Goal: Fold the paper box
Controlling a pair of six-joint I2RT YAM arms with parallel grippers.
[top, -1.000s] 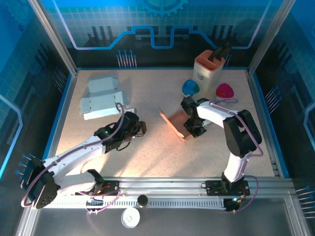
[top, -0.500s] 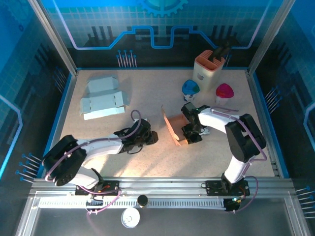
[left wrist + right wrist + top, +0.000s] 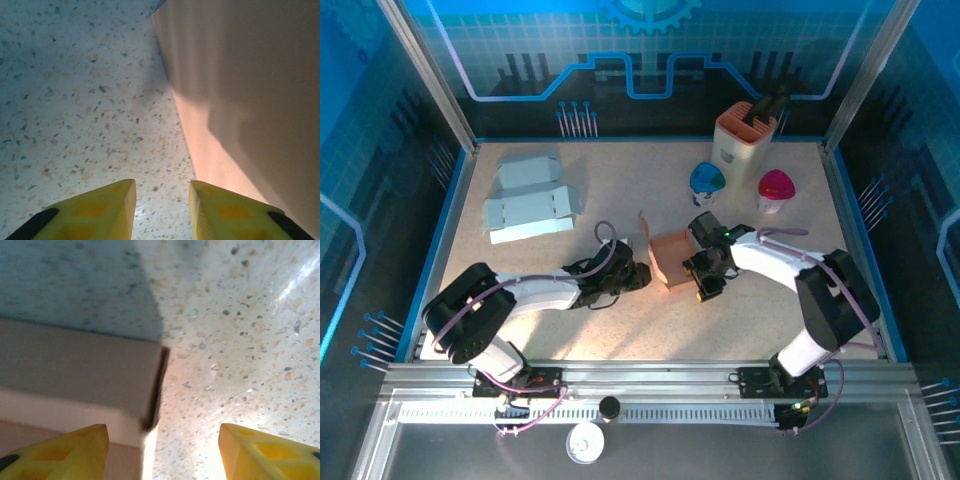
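The box (image 3: 672, 262) lies near the table's centre. A second ago it was already an open tray with a flap standing along its left side. It now lies on the table, with one flap standing up at its 11 o'clock corner.

The right gripper (image 3: 704, 278), touching the box at 4 o'clock, was clamped on it then. In the right wrist view its fingers (image 3: 75, 440) now stand wide apart, with a box corner (image 3: 125, 365) loose between them, so the grip has let go.

The left gripper (image 3: 636, 277) has swung in from 9 o'clock to the box's 8 o'clock side. Its jaws are narrow with only bare table between them, and the box wall (image 3: 250, 100) stands just beside.

Likely the hold is being reset so that the walls can be pushed up next.
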